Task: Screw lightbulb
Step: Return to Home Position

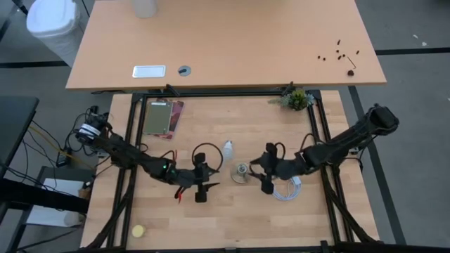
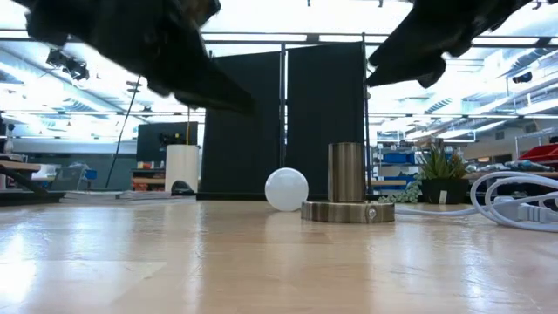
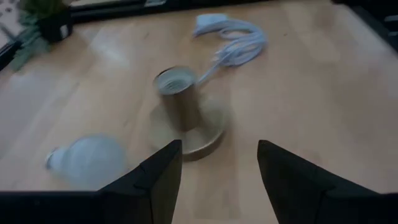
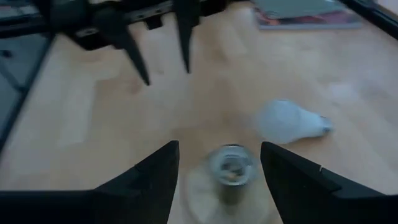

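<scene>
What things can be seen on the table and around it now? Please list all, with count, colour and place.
table: one, light wood, under both arms
bulb: one, white, lying at the centre, apart from the socket
socket: one, silvery, upright, between the claws
cable: one, white, coiled right of the socket
plant: one, green, far right corner
book: one, green and red, far left part
yellow thing: one, near left corner
desk: one, tan, behind the table
bin: one, white, on the floor, far left
left claw: open, empty, left of the socket
right claw: open, empty, right of the socket
</scene>
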`<state>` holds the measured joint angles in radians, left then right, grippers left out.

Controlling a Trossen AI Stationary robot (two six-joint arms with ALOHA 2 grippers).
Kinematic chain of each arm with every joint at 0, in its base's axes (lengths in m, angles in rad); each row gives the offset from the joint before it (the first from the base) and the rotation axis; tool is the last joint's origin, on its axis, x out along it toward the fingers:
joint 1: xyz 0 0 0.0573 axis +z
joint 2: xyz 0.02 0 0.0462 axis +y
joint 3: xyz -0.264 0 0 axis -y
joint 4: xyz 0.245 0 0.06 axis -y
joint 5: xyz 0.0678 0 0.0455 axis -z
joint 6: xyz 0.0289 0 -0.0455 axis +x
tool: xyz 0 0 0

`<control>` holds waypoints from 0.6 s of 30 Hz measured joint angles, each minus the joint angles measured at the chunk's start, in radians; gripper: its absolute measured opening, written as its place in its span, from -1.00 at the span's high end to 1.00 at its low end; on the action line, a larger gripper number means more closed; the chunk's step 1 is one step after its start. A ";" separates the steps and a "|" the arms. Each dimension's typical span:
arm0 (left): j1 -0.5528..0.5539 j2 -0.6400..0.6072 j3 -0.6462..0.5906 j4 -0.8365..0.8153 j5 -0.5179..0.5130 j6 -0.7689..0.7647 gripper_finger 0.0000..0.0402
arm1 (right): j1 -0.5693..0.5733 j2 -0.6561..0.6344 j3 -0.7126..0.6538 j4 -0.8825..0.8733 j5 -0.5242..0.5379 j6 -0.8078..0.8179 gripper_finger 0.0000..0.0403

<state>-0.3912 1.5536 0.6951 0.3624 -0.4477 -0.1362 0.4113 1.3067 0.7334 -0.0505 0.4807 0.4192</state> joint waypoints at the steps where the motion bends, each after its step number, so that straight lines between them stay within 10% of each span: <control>1: -0.010 0.000 0.016 -0.015 0.000 0.001 -0.06 | 0.019 0.000 0.000 0.010 0.001 0.000 -0.17; 18: -0.202 -0.039 0.181 -0.288 0.003 -0.033 -0.05 | 0.335 0.000 0.000 0.102 0.165 0.013 -0.14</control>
<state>-0.5932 1.5150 0.8761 0.0739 -0.4444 -0.1693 0.7459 1.3067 0.7334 0.0511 0.6461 0.4325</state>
